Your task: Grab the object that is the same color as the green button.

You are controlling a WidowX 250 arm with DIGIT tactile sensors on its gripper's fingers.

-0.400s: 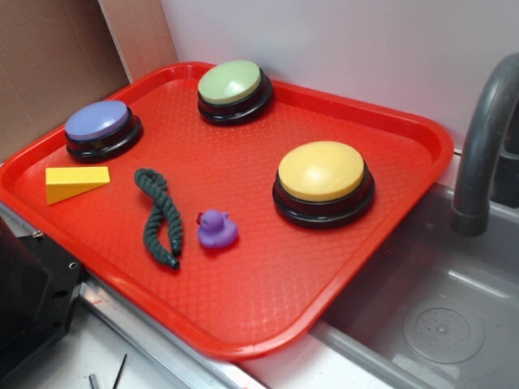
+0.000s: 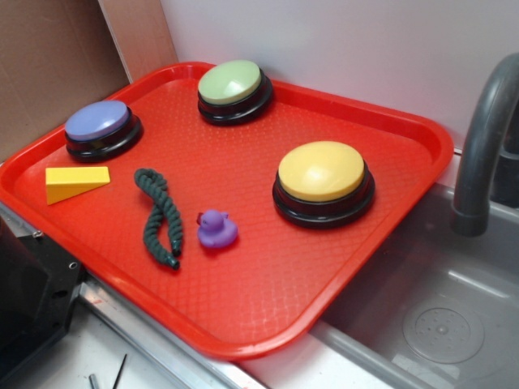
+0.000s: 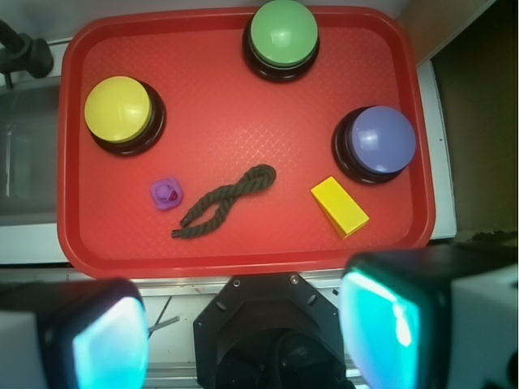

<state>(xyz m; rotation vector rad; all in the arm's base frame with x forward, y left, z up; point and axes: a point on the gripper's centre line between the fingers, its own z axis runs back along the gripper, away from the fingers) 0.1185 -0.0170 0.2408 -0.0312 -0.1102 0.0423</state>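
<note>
A dark green twisted rope piece [image 2: 160, 217] lies bent on the red tray [image 2: 243, 308], between the yellow wedge and the purple duck; the wrist view shows the same rope [image 3: 225, 201] near the tray's front rim. The pale green button [image 2: 232, 87] on its black base stands at the tray's far edge, and the green button [image 3: 282, 34] is at the top of the wrist view. My gripper [image 3: 243, 328] hovers high above the robot base, off the tray's near side, open with nothing between its two fingers [image 3: 381, 324]. The exterior view leaves the gripper out.
On the tray also stand a purple button [image 2: 101, 128], a yellow button [image 2: 323, 180], a yellow wedge block [image 2: 75, 182] and a small purple duck [image 2: 216, 229]. A grey sink [image 2: 438, 316] with a faucet [image 2: 482, 146] lies right of the tray. The black robot base [image 3: 272, 324] sits below.
</note>
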